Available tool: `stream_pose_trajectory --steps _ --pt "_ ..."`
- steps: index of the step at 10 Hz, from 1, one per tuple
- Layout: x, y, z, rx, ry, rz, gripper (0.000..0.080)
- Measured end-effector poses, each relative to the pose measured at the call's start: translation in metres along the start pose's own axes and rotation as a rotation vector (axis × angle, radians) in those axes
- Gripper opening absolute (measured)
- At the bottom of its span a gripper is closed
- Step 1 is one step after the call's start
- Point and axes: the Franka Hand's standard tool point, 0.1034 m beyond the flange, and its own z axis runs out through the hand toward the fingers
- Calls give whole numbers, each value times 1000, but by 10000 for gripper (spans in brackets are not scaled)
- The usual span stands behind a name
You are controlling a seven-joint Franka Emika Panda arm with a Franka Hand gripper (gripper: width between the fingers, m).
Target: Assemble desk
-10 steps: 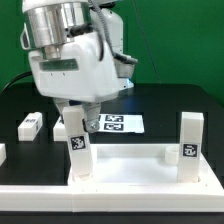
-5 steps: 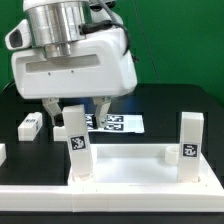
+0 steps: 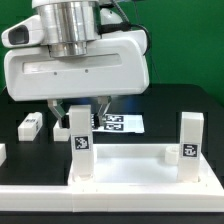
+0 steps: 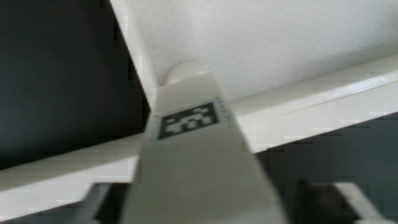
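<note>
The white plastic rectangular tabletop with its raised rim (image 3: 125, 178) lies flat at the front of the black bench (image 3: 170, 105), socket side up, so that legs can go in from above. Two white square post legs stand upright in its corners: one toward the exterior view's left (image 3: 79, 150), one toward that view's right (image 3: 190, 140), each showing a small black-and-white tag. A third white post leg (image 3: 30, 125) lies on its side on the bench, well apart from the tabletop and probably waiting its turn.

The gripper (image 3: 78, 112) hangs straight above the left upright leg. Its dark fingers (image 3: 100, 107) straddle the post's upper end, one on each side. The wrist view looks straight down the post at the tag on it (image 4: 191, 120), so the approach is well centred. I cannot tell whether the fingers press the post or stand just off it.

Judging from this vertical, centred approach, the step is seating or screwing this leg into its corner socket – a grip near the top leaves the base free to turn. An off-centre squeeze could tilt the post.

The marker board (image 3: 118, 123) lies behind, untouched (it is no part of the desk).
</note>
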Motion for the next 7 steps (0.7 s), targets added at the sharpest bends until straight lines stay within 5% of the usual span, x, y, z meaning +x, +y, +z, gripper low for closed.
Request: stream_pose_trajectory --steps 1,7 --pt "0 2 0 -2 1 75 291" --pt "2 7 2 -7 7 732 291"
